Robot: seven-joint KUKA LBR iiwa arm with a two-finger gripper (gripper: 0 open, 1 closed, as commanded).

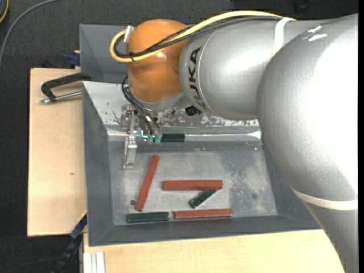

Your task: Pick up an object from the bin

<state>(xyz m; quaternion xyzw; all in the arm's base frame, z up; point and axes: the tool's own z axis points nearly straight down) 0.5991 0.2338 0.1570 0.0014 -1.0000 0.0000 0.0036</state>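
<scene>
The gripper (138, 140) is lowered into the back-left corner of the bin (96, 169), just beside the end of a dark green stick (172, 137) laid along the back wall. Whether it is open or closed cannot be told. Three red sticks (192, 185) and two more green sticks (148, 216) are scattered well apart from it, towards the front.

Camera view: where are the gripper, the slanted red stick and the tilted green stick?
gripper (135, 147), camera view, its tip.
slanted red stick (146, 182), camera view, its middle.
tilted green stick (202, 198), camera view, its middle.
</scene>
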